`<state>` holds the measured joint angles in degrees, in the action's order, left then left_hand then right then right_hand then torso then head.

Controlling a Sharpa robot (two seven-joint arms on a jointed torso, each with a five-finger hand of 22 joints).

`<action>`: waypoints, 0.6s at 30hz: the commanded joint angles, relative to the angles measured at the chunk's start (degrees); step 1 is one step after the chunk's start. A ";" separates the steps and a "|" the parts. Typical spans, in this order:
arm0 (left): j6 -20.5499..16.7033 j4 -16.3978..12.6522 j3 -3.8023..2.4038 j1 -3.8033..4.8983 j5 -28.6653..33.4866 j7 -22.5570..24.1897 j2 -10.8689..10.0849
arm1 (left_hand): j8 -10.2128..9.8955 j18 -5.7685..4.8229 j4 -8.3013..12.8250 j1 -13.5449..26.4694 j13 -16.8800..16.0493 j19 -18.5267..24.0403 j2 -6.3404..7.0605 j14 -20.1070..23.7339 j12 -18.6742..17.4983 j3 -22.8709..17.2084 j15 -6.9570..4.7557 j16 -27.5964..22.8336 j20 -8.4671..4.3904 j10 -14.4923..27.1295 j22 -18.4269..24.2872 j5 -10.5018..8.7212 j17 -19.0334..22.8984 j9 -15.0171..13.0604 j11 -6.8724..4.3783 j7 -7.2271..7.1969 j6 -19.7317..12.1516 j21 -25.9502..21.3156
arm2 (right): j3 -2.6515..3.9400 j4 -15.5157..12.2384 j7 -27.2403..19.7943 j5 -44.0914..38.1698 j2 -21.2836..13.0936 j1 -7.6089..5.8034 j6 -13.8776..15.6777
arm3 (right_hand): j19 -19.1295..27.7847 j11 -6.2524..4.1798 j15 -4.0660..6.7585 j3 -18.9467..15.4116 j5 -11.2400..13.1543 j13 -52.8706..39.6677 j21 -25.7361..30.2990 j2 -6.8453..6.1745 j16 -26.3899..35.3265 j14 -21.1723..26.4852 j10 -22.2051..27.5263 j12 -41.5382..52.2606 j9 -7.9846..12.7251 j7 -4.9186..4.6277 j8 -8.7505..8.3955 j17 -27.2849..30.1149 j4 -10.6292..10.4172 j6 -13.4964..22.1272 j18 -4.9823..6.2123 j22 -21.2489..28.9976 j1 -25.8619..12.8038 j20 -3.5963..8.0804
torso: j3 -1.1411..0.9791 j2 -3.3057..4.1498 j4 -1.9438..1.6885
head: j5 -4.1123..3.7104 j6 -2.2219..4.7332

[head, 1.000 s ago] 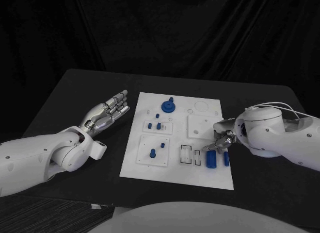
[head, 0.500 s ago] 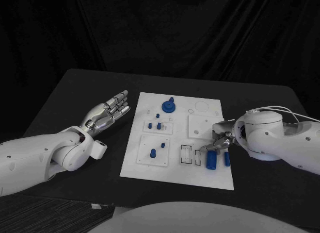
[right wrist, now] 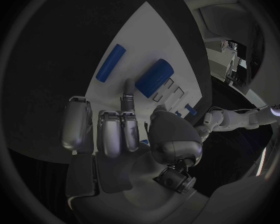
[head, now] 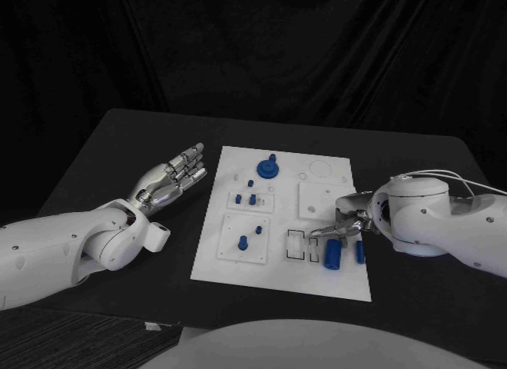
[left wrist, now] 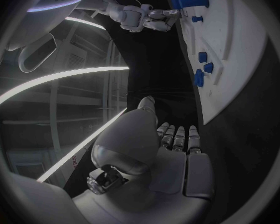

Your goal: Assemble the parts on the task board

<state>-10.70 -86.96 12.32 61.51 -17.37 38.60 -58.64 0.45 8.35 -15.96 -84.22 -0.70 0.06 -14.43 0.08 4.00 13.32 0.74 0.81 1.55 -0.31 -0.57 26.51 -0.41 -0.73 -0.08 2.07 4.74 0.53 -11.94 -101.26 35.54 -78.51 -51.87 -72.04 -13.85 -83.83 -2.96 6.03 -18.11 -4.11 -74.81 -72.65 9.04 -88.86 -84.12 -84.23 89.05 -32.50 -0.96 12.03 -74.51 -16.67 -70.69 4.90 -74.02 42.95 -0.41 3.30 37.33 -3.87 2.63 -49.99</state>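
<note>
Looks like a robotics lab or test cell, w/ a black table (head: 132, 146) set up as a dedicated bench and black curtains (head: 320, 61) hanging close behind it as a backdrop. Bare white task board (head: 336, 280) laid square in the middle, w/ cut-out slots and small blue parts (head: 266, 167), clearly a test fixture rather than household stuff. Long strip lights (left wrist: 59, 77) overhead in the left wrist view, plain industrial-type room beyond.
</note>
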 commanded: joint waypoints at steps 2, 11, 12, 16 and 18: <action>0.90 -0.02 -0.05 -0.07 0.26 0.26 0.17 | 0.42 -3.73 -0.08 -0.58 -0.21 -0.06 -0.03 -0.08 0.84 -2.64 0.55 -0.81 0.31 0.09 0.57 0.97 0.41 -0.16 0.66 0.55 0.36 -0.53 | 0.01 -0.32 0.84 0.63 -0.21 0.18 0.22 | -0.35 -0.09 -0.10 -3.21 1.18 -15.19 1.17 0.75 -1.14 -5.88 -5.77 0.95 -1.17 0.05 -0.53 -15.49 -0.16 0.63 -1.05 -10.85 -3.61 -0.08 | 0.01 -0.01 0.00 | -0.06 -0.01; 1.35 0.07 -0.05 -0.09 0.26 -0.16 0.31 | 0.43 -3.84 0.57 -1.43 -0.22 -0.06 0.01 -0.08 0.96 -3.31 0.81 -0.81 0.48 0.07 0.57 1.55 0.41 -0.17 0.97 0.84 0.41 -0.53 | 0.01 -0.67 0.52 0.65 -0.58 0.18 3.58 | -0.35 -0.10 -0.10 -3.63 1.18 -15.19 1.18 1.16 -1.14 -5.88 -5.77 0.95 -1.22 0.05 -0.64 -15.49 -0.10 0.64 -1.04 -10.86 -3.82 -0.07 | 0.00 -0.01 -0.03 | -0.06 -0.01; 1.40 0.09 -0.05 -0.10 0.26 -0.20 0.33 | 0.43 -3.85 0.60 -1.46 -0.22 -0.06 0.01 -0.08 0.97 -3.34 0.82 -0.81 0.48 0.07 0.57 1.59 0.41 -0.17 0.97 0.84 0.41 -0.53 | 0.01 -0.73 0.49 0.65 -0.66 0.18 3.94 | -0.37 -0.09 -0.10 -3.65 1.16 -15.19 1.14 1.23 -1.14 -5.88 -5.77 0.95 -1.23 0.05 -0.65 -15.49 -0.07 0.65 -1.05 -10.87 -3.78 -0.06 | 0.01 0.00 -0.03 | -0.06 -0.01; 1.53 0.10 -0.05 -0.12 0.26 -0.32 0.38 | 0.44 -3.86 0.73 -1.63 -0.23 -0.06 0.03 -0.08 1.00 -3.49 0.86 -0.81 0.50 0.07 0.57 1.83 0.41 -0.17 1.00 0.88 0.43 -0.53 | 0.01 -1.02 0.46 0.65 -1.02 0.17 4.36 | -0.36 -0.10 -0.10 -3.73 1.08 -15.19 1.18 1.47 -1.14 -5.88 -5.77 0.95 -1.30 0.07 -0.64 -15.49 0.01 0.54 -1.04 -10.86 -3.54 -0.06 | 0.00 0.01 -0.02 | -0.01 -0.01; 1.57 0.11 -0.05 -0.13 0.26 -0.38 0.39 | 0.44 -3.88 0.83 -1.73 -0.23 -0.06 0.04 -0.08 1.03 -3.59 0.90 -0.81 0.53 0.07 0.57 2.01 0.41 -0.18 1.02 0.90 0.45 -0.53 | 0.01 -1.17 0.48 0.65 -1.13 0.17 4.29 | -0.29 -0.09 -0.11 -3.90 0.80 -15.19 1.44 1.68 -1.14 -5.88 -5.77 0.95 -1.41 0.05 -0.74 -15.49 0.13 0.57 -0.99 -10.79 -2.68 -0.07 | 0.00 -0.01 0.00 | 0.02 -0.01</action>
<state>-9.97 -86.80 12.32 61.45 -17.36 37.92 -58.35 0.45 8.34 -15.32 -85.25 -0.70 0.07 -14.23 0.08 4.00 10.79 0.76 0.81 1.57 -0.71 -0.57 27.60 -0.41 -0.73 0.35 2.57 5.23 0.53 -11.94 -102.16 35.50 -77.91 -52.90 -72.03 -11.27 -83.83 -2.96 6.03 -20.55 -4.11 -74.81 -72.65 9.89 -88.86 -84.12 -84.23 89.05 -32.84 -0.96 11.97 -74.51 -16.74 -70.69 4.90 -74.03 40.03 -0.41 3.30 37.33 -3.88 2.58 -49.99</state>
